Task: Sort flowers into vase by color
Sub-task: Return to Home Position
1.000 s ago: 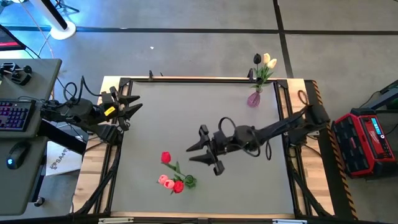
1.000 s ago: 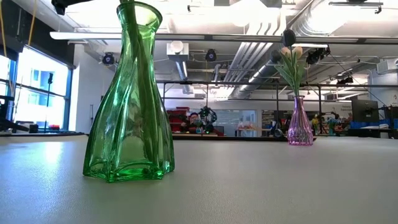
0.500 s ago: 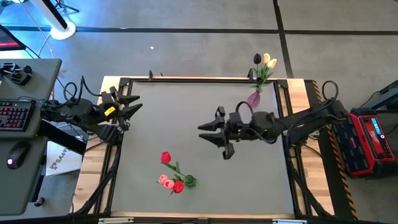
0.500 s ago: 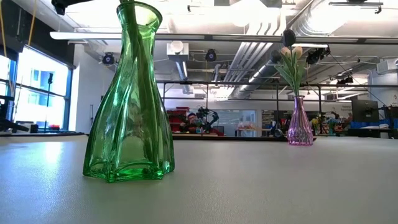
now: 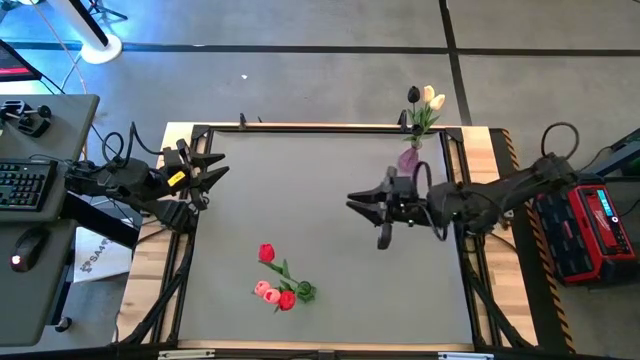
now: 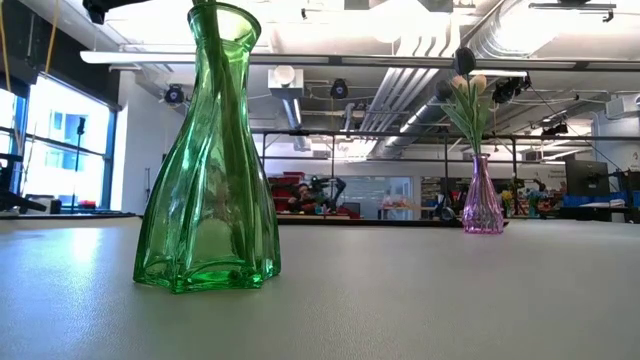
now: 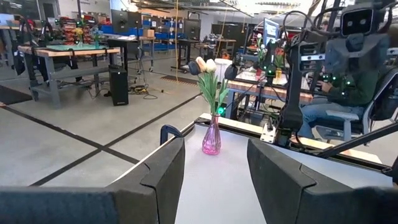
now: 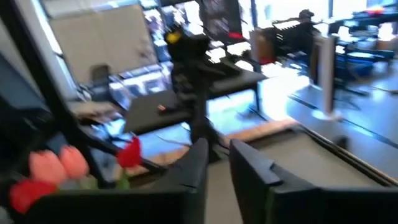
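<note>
Four flowers stand in a green vase near the table's near-left middle: two red ones and two pink ones, their green stems crossing. The right wrist view shows them too, pink and red. A pink vase at the far right corner holds cream and dark flowers. My right gripper hangs over the table's right half, pointing level toward the left, its fingers a narrow gap apart with nothing between them. My left gripper waits open at the left edge.
A tall green glass vase stands close to the low camera; in the high view it shows from above, under the red and pink flowers. A desk with a keyboard is left of the table, a red case right of it. A person sits beyond the far right corner.
My right gripper has drawn back from above the flowers toward the table's right edge and a little toward the far edge. It has risen and tipped up from slanting down to level. The flowers stand where they were.
</note>
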